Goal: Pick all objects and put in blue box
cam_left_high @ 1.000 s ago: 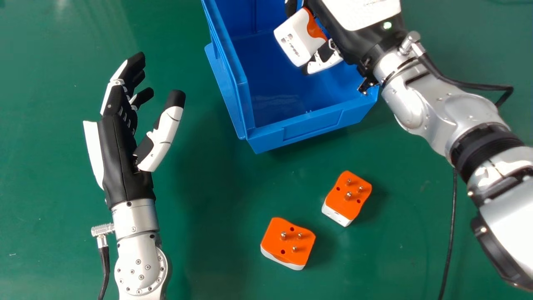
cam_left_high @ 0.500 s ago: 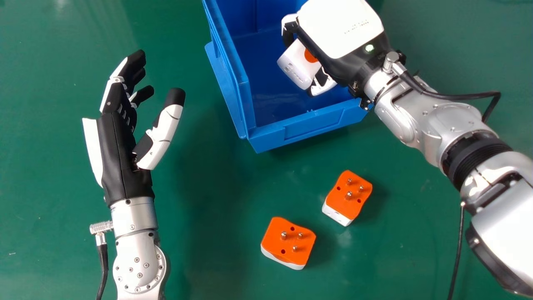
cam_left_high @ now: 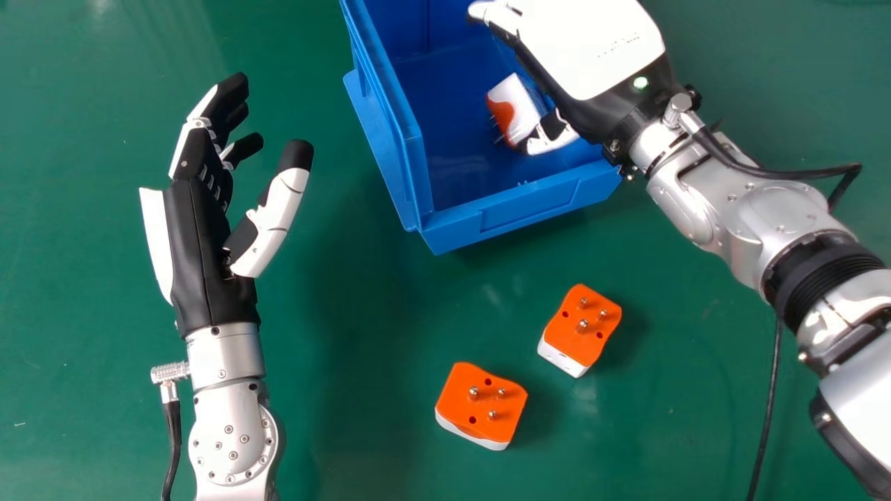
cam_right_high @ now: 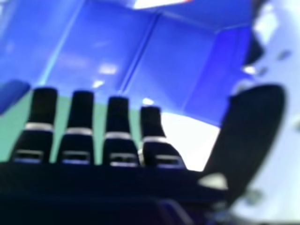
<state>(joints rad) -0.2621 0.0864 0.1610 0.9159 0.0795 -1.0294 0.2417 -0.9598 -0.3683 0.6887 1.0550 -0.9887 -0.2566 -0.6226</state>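
- Change, right hand (cam_left_high: 592, 52): its fingers, half a second ago bent about the adapter plug, have straightened away from it; the hold is let go.
- Change, released adapter plug (cam_left_high: 514, 110): turned over since then, its orange face and pins now aimed away from the palm.
- Meaning for the task: this piece appears as good as delivered; two remain.
- State of the right hand: spread wide, fingers (cam_right_high: 117, 117) extended and set apart, thumb (cam_right_high: 255, 136) well off to one side; nothing is gripped.
- Contact: the released plug lies just beside the thumb tip, within the walls of the blue box (cam_left_high: 522, 214). Whether it touches the thumb, or has settled on the box floor, cannot be told.
- Box: under the right hand, its walls beyond the fingertips.
- Plug with white side (cam_left_high: 560, 358): outside the box, back from the right hand on the robot's side, pins up on the green table (cam_left_high: 362, 334).
- Plug with rounded corner (cam_left_high: 482, 403): likewise pins up, farther back from the hand.
- Left hand (cam_left_high: 198, 243): idle over the table, fingers relaxed, well apart from all plugs.
- Likely next: the right hand clears the box wall, then returns for the nearer plug.
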